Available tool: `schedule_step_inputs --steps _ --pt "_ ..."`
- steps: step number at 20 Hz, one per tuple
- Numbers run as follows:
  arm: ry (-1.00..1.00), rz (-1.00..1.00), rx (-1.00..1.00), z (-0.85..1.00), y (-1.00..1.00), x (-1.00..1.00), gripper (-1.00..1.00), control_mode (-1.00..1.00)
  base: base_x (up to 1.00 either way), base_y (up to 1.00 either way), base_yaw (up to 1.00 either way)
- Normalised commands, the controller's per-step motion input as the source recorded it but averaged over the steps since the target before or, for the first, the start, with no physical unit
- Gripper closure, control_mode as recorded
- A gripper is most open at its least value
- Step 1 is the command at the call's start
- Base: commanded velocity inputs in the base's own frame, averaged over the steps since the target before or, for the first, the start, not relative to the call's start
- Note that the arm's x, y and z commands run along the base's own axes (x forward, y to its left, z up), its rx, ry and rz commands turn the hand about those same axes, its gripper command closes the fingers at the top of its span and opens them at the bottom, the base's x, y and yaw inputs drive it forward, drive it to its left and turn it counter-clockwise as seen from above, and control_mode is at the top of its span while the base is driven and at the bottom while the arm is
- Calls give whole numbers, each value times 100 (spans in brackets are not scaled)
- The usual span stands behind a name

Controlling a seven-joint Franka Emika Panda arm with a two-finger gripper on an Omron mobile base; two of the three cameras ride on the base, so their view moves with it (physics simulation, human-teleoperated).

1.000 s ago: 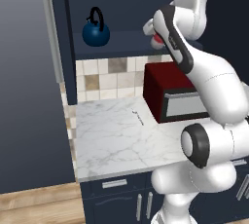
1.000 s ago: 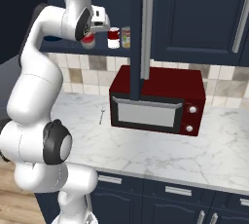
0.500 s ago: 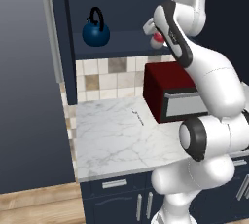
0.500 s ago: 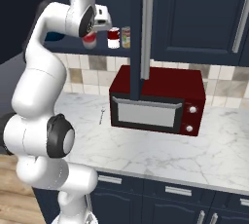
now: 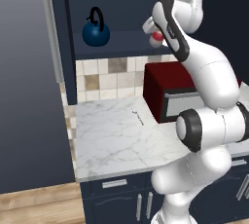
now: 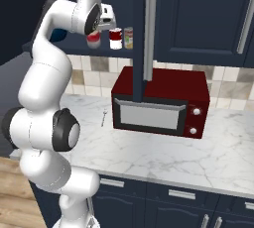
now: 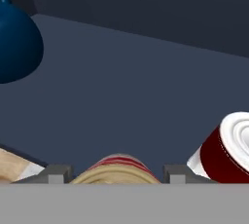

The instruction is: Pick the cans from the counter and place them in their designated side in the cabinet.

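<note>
My gripper (image 6: pixel 93 40) is raised to the navy cabinet (image 5: pixel 121 40) and shut on the can with the red upper band (image 6: pixel 93 37), holding it at the front edge of the shelf floor (image 7: pixel 126 86). In the hand view that can (image 7: pixel 116 167) sits between the fingertips (image 7: pixel 56 173). The red-and-white can (image 6: pixel 115 38) stands on the shelf just to its right, also seen as the red-and-white can (image 7: pixel 226 150) close by. From the left, the gripper (image 5: pixel 156 37) shows with the red can partly hidden behind the arm.
A blue kettle (image 5: pixel 95 30) stands on the shelf to the left. A yellowish-green can (image 6: pixel 128 37) stands right of the red-and-white one. The open cabinet door (image 6: pixel 149 33) hangs over the dark red microwave (image 6: pixel 158 103) on the marble counter (image 5: pixel 112 130).
The arm's elbow has lifted slightly and the hand with the can has edged a little towards the shelf. Nothing else has moved.
</note>
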Motion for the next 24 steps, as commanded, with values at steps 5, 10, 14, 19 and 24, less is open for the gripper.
schedule_step_inputs --steps 5,10,14,19,24 --pt "2 3 -2 3 -4 24 100 -100 0 0 0" --pt "4 2 -2 0 -7 24 100 -100 0 0 0" --pt "5 2 -2 0 -7 22 100 -100 0 0 0" --pt "6 2 -2 0 -5 22 100 -100 0 0 0" --pt "7 2 -2 0 -6 21 100 -100 0 0 0"
